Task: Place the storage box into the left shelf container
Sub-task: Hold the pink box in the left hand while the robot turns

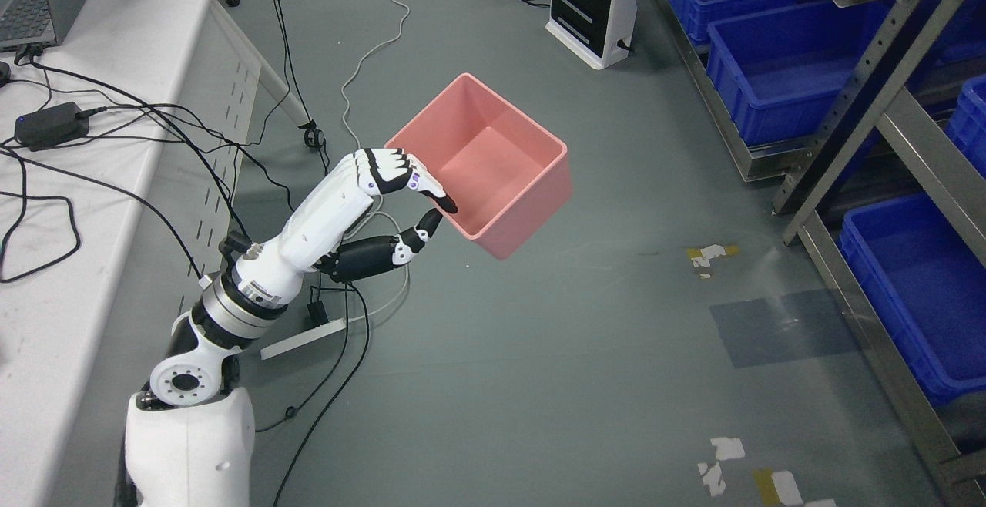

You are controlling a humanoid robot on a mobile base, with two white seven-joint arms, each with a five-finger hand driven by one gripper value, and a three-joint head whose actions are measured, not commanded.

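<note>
Your pink storage box (493, 172) hangs open-topped and tilted above the grey floor (539, 384), well apart from the metal shelf (886, 118) on the right. The left hand (420, 199) pinches the box's near-left wall, fingers (385, 168) curled over the rim and the thumb pressing from outside. Blue shelf containers (778, 68) sit in the rack. To your left, a white bench (115, 52) carries cables and a power adapter (50, 125).
</note>
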